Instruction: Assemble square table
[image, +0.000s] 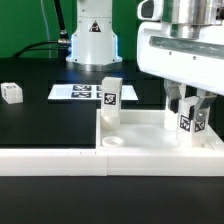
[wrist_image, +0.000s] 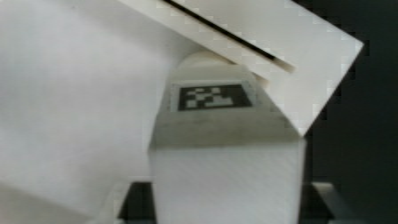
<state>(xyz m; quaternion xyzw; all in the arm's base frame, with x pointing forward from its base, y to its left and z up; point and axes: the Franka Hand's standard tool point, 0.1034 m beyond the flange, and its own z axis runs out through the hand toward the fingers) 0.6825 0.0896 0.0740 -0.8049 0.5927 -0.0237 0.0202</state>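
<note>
The square tabletop slab (image: 150, 138) lies at the exterior view's right, with its raised rim and a corner hole (image: 113, 143) showing. One tagged white leg (image: 110, 96) stands upright at its far left corner. My gripper (image: 188, 112) is shut on a second tagged leg (image: 187, 123) and holds it upright over the slab's right part. In the wrist view this leg (wrist_image: 217, 130) fills the middle with its tag facing the camera. It sits between my dark fingers (wrist_image: 137, 203), and the slab's white surface (wrist_image: 71, 90) lies behind it. A third leg (image: 11, 93) lies on the black table at the far left.
The marker board (image: 80, 92) lies flat behind the slab, in front of the robot base (image: 92, 35). The long low white border wall (image: 50, 158) runs along the front of the table.
</note>
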